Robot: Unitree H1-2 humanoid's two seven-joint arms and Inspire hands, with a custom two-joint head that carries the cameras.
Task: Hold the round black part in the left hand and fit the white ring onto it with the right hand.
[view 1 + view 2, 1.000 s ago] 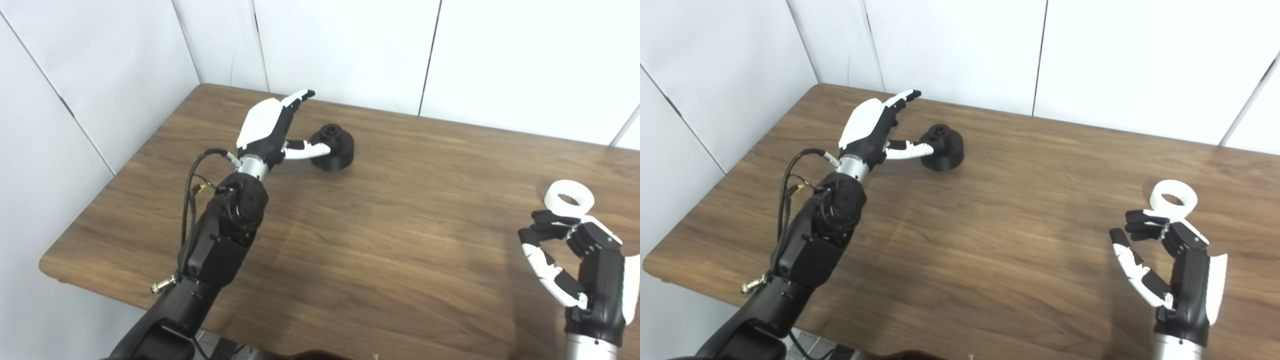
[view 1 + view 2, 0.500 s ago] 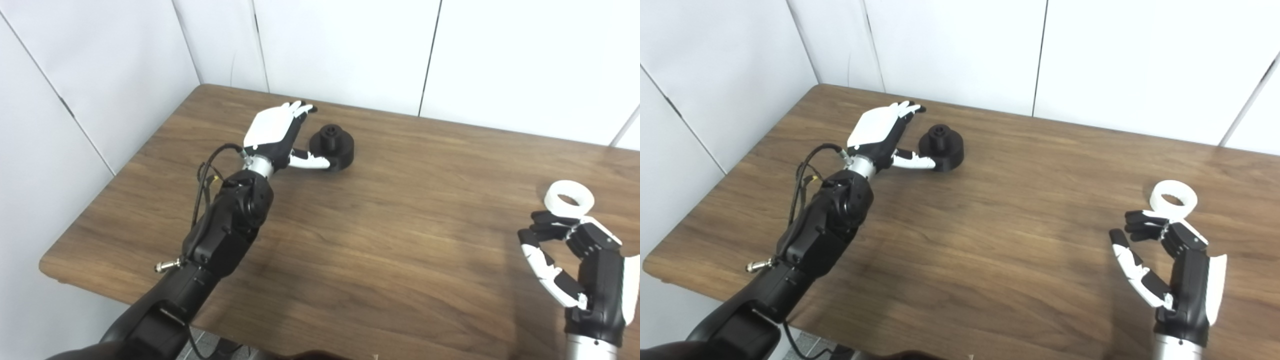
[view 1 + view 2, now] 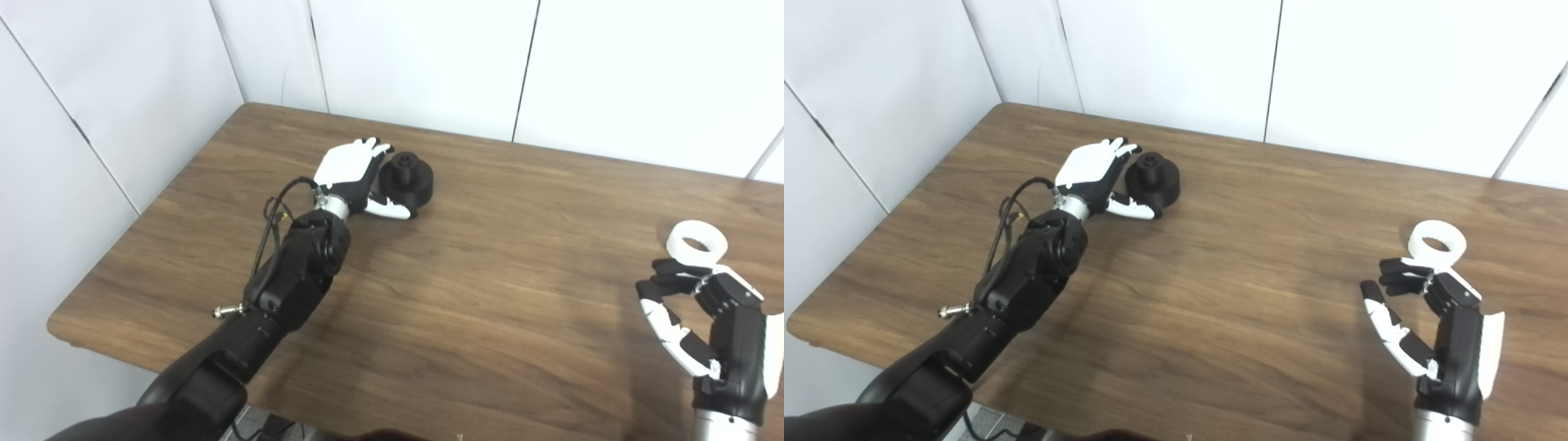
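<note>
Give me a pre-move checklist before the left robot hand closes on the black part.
1. Left robot hand open beside the round black part: ok.
2. Thumb in front of the part, fingers at its far-left side: ok.
3. Part upright on the table: ok.
4. Part already gripped: not ok.
5. White ring free on the table: ok.
6. Right robot hand open, just short of the ring: ok.

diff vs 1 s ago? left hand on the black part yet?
The left hand came down toward the table and closed in on the round black part, thumb now along its front and fingers spread beside it; not yet gripped, part not lifted. Part, white ring and right hand, open just short of the ring, stayed put.
</note>
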